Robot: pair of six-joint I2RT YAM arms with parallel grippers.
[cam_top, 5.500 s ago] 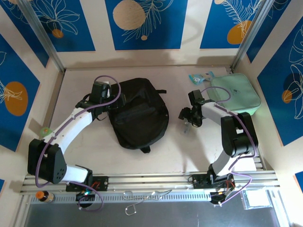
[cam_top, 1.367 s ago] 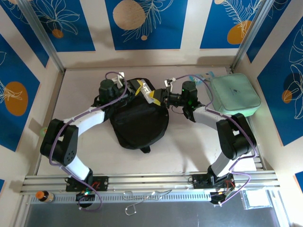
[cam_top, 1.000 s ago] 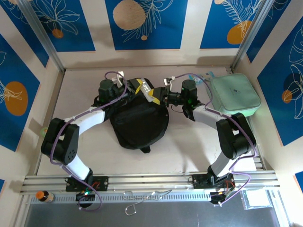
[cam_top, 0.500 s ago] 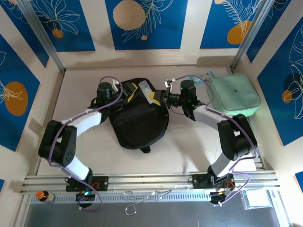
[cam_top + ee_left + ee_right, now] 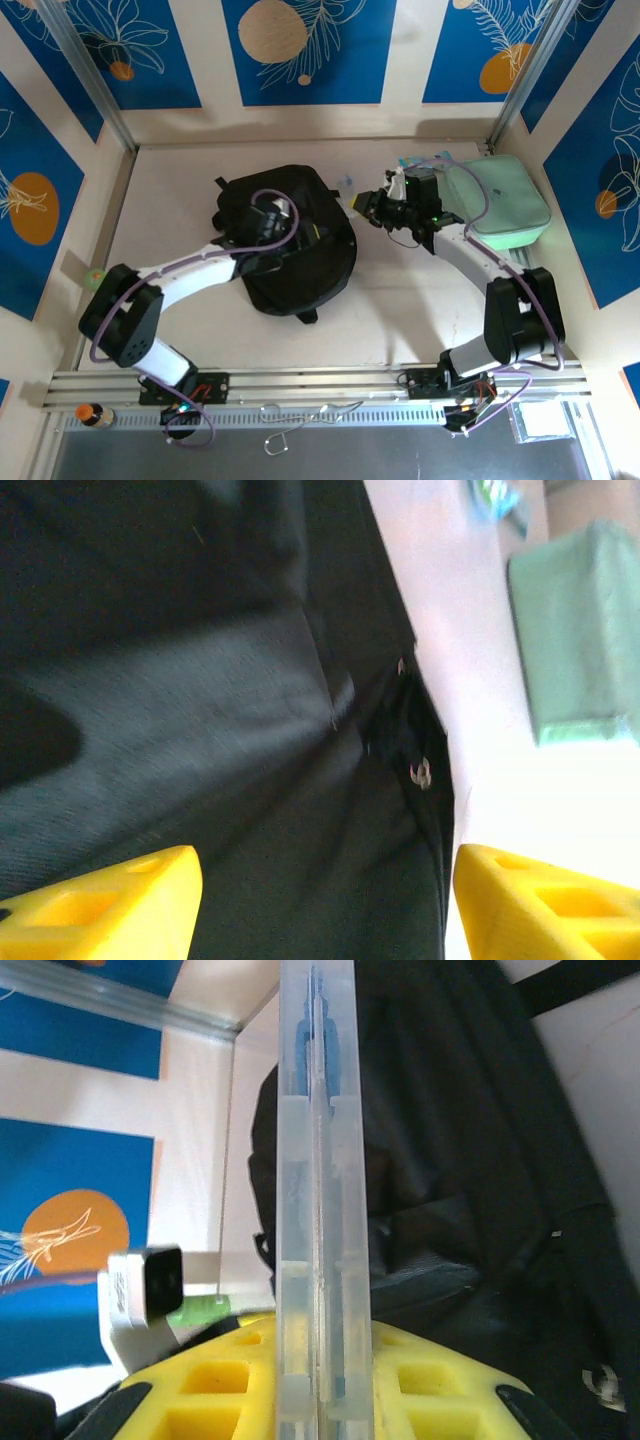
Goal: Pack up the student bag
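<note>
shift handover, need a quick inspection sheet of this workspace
surface: pale table, bare parts look clean
job's things: black student bag lying mid-table; clear flat case held edge-on near the bag's right side
clutter: mint-green zip case at far right, small teal packet beside it
claws: left claw open over the bag; right claw shut on the clear flat case
cables: purple cable loops along each arm
surroundings: blue leaf-print panels
</note>
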